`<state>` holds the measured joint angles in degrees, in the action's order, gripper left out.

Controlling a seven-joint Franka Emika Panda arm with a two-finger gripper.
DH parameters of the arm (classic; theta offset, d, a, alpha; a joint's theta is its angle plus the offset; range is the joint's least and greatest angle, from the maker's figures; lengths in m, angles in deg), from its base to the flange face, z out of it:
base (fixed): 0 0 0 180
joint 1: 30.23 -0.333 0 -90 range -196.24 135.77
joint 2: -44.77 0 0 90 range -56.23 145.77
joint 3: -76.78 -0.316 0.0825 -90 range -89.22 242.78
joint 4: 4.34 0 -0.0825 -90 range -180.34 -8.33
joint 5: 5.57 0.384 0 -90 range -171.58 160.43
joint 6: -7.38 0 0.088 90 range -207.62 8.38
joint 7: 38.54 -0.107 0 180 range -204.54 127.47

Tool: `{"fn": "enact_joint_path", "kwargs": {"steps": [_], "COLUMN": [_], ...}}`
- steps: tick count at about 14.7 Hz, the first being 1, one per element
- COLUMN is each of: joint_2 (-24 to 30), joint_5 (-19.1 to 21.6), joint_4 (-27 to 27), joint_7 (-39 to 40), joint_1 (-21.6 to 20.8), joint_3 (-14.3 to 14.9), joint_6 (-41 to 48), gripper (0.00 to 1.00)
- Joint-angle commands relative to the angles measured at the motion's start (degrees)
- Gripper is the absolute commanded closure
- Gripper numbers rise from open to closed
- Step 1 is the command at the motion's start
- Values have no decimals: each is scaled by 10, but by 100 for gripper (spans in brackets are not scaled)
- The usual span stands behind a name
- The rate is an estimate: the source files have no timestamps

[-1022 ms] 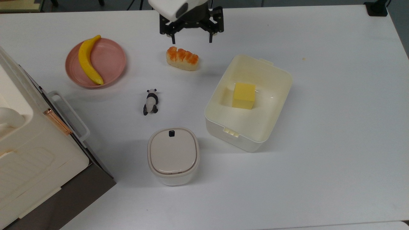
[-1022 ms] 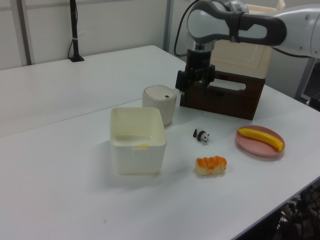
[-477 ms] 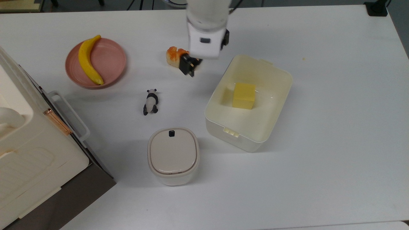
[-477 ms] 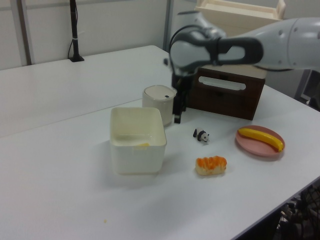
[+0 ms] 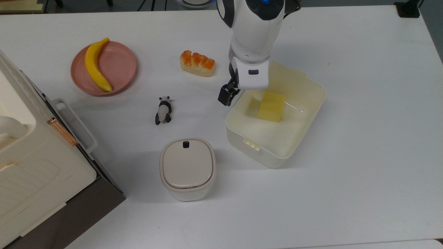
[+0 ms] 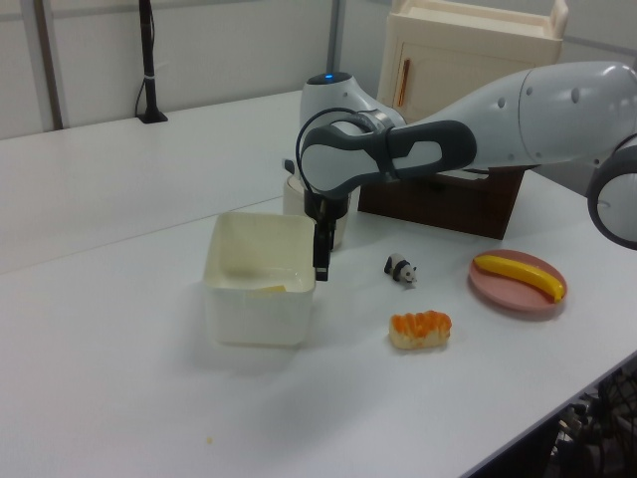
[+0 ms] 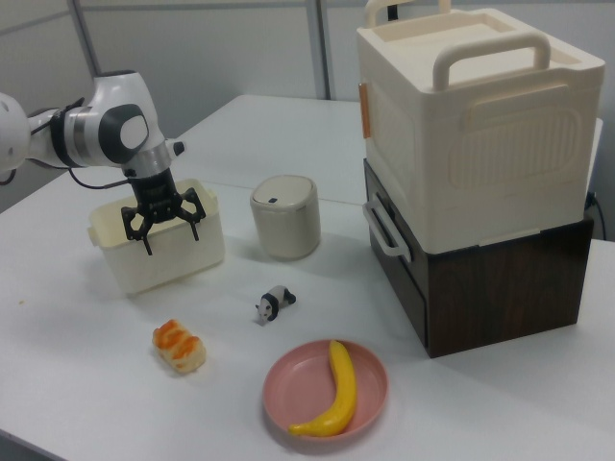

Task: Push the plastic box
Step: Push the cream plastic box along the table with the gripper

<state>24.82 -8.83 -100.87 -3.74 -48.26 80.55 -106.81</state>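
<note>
The plastic box [image 5: 263, 154] is a pale cream lidless tub right of centre in the top view, lying at a slant, with a yellow cube [image 5: 272, 106] inside. It also appears in the left view as the plastic box [image 6: 257, 314] and in the right view as the plastic box [image 7: 159, 261]. My gripper [image 7: 173, 233] is open, its fingers spread along the outside of the box's long wall and held near the height of its rim. One dark finger [image 5: 225, 96] shows at the box's left wall in the top view, the other under the white hand. The gripper [image 6: 320, 261] hangs at the box's right side in the left view.
A white container with a beige lid [image 5: 188, 169] stands near the box's front left in the top view. A panda figure [image 5: 163, 110], a bread piece [image 5: 197, 63] and a pink plate [image 5: 121, 64] holding a banana [image 5: 96, 65] lie further left. A big storage case [image 5: 38, 173] fills the top view's left edge. Bare table lies right of the box.
The arm came down from the top view's upper edge past the bread to the box's left wall. The box has slid a little toward the top view's right and turned slightly.
</note>
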Motion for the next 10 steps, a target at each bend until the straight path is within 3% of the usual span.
{"fn": "enact_joint_path", "kwargs": {"steps": [1,6,10], "joint_2": [-2,-28,-12], "joint_5": [-8,-34,-51], "joint_4": [3,27,23], "joint_7": [11,11,24], "joint_1": [-33,-49,-46], "joint_3": [11,11,10], "joint_6": [-34,-49,-62], "gripper": [0,0,0]}}
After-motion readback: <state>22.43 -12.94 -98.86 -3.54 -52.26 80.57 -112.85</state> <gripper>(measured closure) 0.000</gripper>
